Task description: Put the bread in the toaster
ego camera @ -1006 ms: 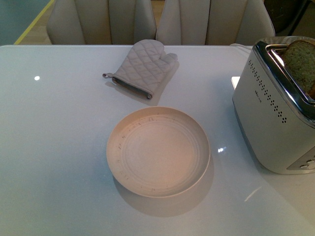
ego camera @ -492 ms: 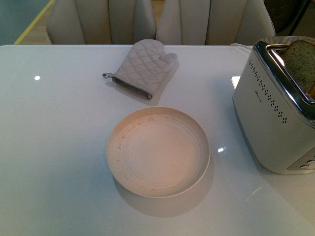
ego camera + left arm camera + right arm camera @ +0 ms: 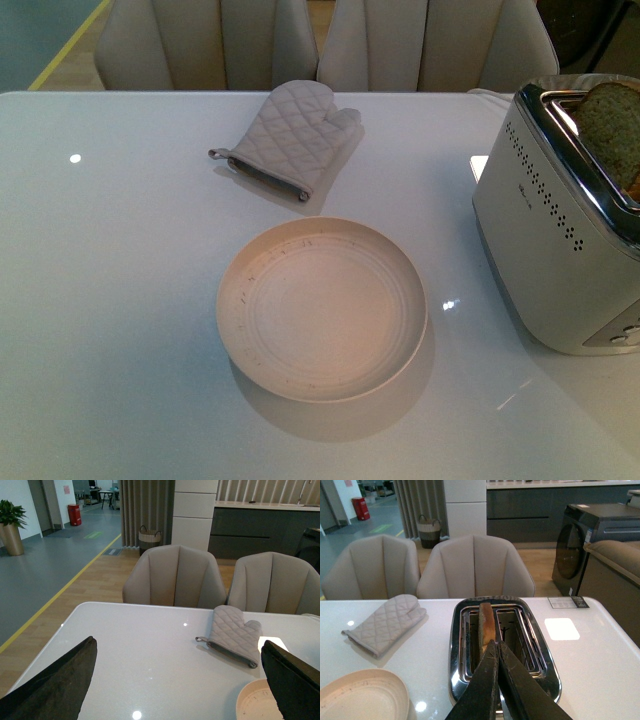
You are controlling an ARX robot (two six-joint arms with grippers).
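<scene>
The silver-grey toaster [image 3: 555,235] stands at the table's right edge; its chrome slotted top also shows in the right wrist view [image 3: 540,660]. The bread [image 3: 612,125] stands upright in a slot, its top sticking out; in the right wrist view it shows edge-on [image 3: 486,620]. My right gripper [image 3: 496,645] is shut and empty, hovering in front of the toaster, well back from the slice. My left gripper [image 3: 180,655] is open and empty, above the left part of the table. Neither arm shows in the front view.
An empty cream plate [image 3: 322,308] sits mid-table, its rim also in both wrist views [image 3: 250,700] [image 3: 365,692]. A grey quilted oven mitt [image 3: 290,137] lies behind it. Two beige chairs [image 3: 172,577] stand at the far edge.
</scene>
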